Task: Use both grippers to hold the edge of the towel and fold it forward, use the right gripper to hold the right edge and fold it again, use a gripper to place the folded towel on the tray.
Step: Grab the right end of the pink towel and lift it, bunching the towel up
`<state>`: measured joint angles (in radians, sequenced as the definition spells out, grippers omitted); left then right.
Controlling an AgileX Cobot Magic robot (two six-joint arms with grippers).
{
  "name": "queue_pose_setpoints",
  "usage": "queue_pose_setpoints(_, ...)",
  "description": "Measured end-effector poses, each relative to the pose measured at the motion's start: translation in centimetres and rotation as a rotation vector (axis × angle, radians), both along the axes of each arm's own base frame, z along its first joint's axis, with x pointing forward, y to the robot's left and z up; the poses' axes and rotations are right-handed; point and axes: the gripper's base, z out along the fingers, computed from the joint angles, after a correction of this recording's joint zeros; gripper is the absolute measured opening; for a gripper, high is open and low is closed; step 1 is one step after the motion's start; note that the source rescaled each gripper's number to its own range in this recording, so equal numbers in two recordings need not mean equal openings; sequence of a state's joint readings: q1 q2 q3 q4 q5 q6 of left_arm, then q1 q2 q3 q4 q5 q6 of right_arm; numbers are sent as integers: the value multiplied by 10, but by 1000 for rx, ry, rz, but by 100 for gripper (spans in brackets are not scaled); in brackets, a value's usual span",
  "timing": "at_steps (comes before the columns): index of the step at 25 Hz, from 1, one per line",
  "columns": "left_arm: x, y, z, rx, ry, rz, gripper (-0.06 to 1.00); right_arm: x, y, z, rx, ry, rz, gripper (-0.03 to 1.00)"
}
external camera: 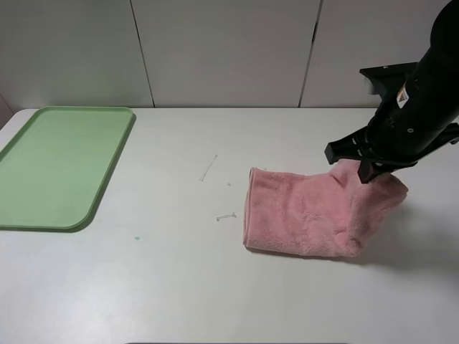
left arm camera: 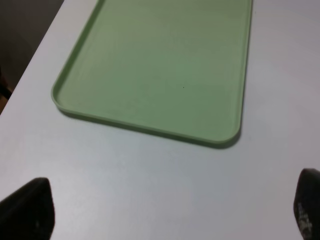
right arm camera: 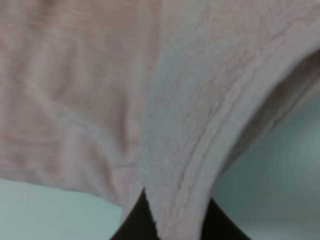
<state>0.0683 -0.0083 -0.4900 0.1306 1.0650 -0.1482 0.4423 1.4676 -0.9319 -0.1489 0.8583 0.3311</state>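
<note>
Two grippers show, each in a different state. The right gripper is clenched on the towel, its black jaws nipping the stitched hem at the towel's right end. In the right wrist view the hem curves down between the two jaw tips. That end of the towel is raised off the table and bunched under the gripper, while the rest of the pink cloth lies flat, its left end a rounded fold. The left gripper is released, its jaws standing wide apart above the table, well away from the towel and near one rounded corner of the tray. The tray lies well to the left of the towel, and the broad stretch of table between them carries a few small white scraps just left of the towel. Beyond the towel's near edge the table runs on, and behind its far edge stand pale wall panels.
</note>
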Motion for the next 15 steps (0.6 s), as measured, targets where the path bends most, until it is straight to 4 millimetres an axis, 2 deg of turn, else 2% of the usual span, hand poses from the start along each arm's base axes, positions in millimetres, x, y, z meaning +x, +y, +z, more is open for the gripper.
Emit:
queue_pose_setpoints(6, 0, 0, 0, 0, 0, 0, 96, -7, 25, -2, 64, -14, 15, 5)
queue_pose_setpoints(15, 0, 0, 0, 0, 0, 0, 96, -13, 63, -26, 109, 30, 48, 5)
